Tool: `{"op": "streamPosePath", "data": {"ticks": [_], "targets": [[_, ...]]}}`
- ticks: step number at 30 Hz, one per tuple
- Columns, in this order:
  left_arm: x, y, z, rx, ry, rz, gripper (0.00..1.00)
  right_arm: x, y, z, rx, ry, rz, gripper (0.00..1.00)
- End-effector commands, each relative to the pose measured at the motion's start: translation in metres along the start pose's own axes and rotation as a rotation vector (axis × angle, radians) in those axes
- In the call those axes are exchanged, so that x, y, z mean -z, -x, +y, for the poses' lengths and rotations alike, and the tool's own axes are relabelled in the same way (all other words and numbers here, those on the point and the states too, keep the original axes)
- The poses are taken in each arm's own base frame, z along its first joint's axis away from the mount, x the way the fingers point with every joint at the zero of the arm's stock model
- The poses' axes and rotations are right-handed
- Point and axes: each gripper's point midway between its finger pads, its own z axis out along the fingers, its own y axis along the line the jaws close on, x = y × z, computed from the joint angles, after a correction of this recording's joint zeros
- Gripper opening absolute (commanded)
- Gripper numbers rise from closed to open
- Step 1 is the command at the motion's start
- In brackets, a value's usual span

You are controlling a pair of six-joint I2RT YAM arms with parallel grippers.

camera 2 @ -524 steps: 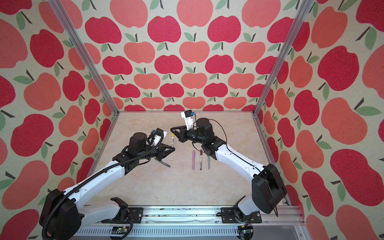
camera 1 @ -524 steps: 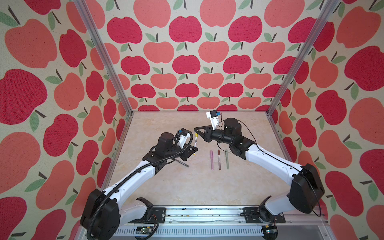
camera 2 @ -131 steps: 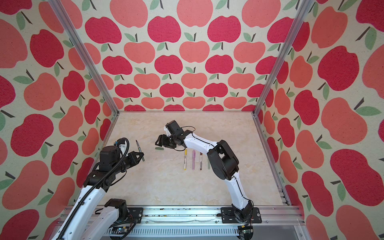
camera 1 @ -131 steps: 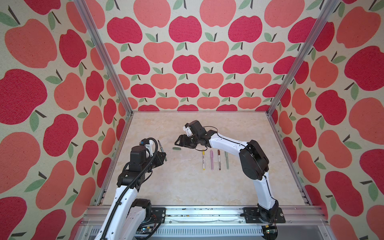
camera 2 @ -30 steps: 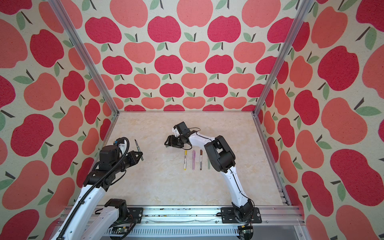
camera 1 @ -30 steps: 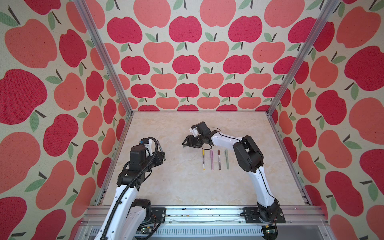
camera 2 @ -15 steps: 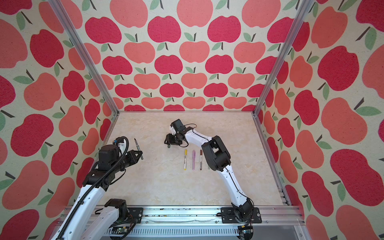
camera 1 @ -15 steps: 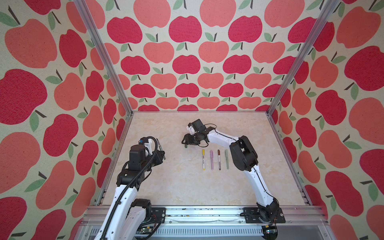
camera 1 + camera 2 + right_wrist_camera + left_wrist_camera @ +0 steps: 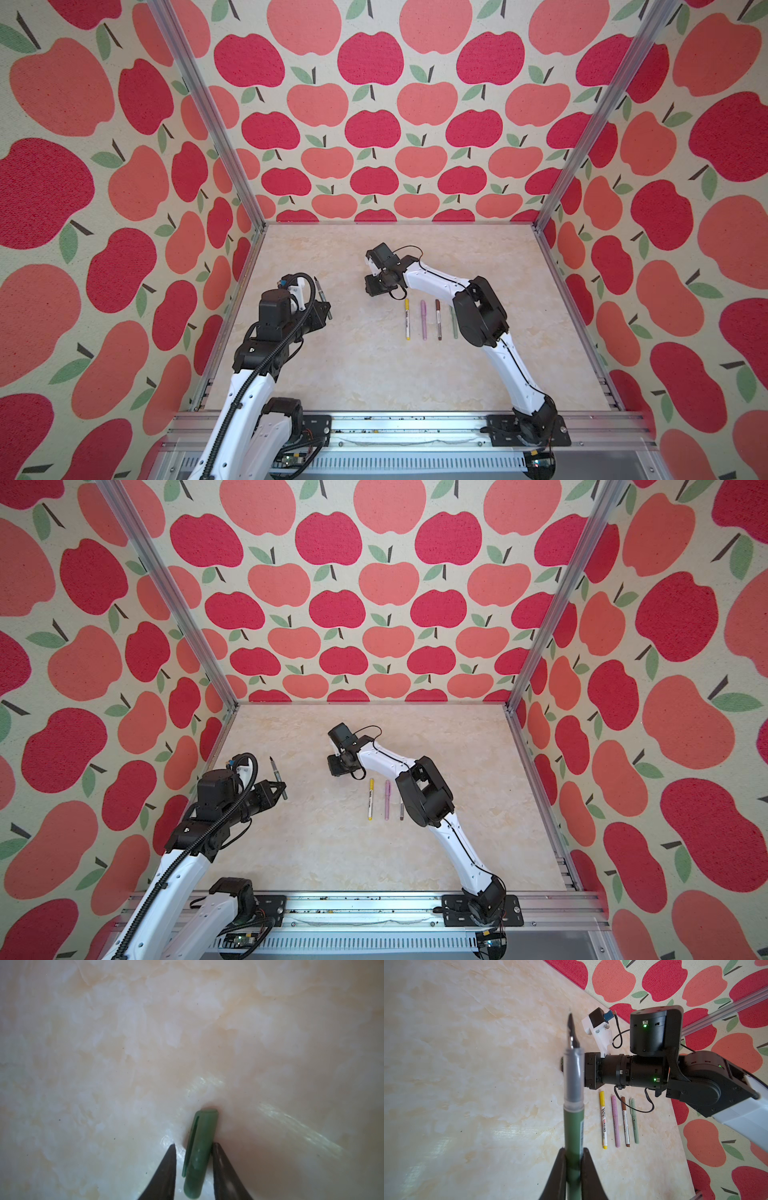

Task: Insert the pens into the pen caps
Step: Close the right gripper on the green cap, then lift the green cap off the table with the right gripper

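Observation:
My left gripper [image 9: 327, 309] [image 9: 574, 1150] is shut on the dark green pen [image 9: 321, 296] [image 9: 277, 777] [image 9: 572, 1113]. It holds the pen above the table's left side, with the bare dark tip pointing away. My right gripper [image 9: 373, 287] [image 9: 337, 766] [image 9: 194, 1145] points down at the table's middle. The dark green pen cap [image 9: 204, 1126] lies flat between its jaws. One finger touches the cap and a narrow gap shows at the other. The arm hides this cap in both top views.
Four capped pens lie side by side right of the right gripper: yellow [image 9: 407, 318], lilac [image 9: 424, 320], brown [image 9: 438, 319] and sage green [image 9: 454, 322]. The right arm's elbow [image 9: 478, 316] hangs over the sage one. Apple-patterned walls enclose the marble table [image 9: 374, 374].
The right gripper's jaws have narrowed around the dark green cap, and the gripper has shifted slightly left. The left arm and its pen have held still.

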Motion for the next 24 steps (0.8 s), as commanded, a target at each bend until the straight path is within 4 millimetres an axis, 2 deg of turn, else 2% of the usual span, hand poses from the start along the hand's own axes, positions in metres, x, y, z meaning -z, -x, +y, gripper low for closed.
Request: {"op": "streamPosePath", "data": {"ticks": [1, 7, 16, 20, 24], "targets": [[0.004, 0.008, -0.006, -0.014, -0.013, -0.017, 0.00, -0.021, -0.040, -0.025, 0.007, -0.094, 0.131, 0.23], [0.003, 0.008, -0.005, -0.011, -0.010, -0.016, 0.00, -0.019, -0.039, -0.025, 0.011, -0.096, 0.128, 0.12], [0.005, 0.008, -0.006, -0.013, -0.011, -0.017, 0.00, -0.013, -0.034, -0.021, 0.020, -0.091, 0.111, 0.08], [0.003, 0.005, -0.009, -0.014, -0.032, 0.001, 0.00, 0.006, -0.020, -0.014, 0.020, -0.077, 0.056, 0.07], [-0.002, 0.001, -0.014, -0.012, -0.069, 0.027, 0.00, 0.035, -0.001, -0.004, 0.012, -0.045, -0.014, 0.07]]}}
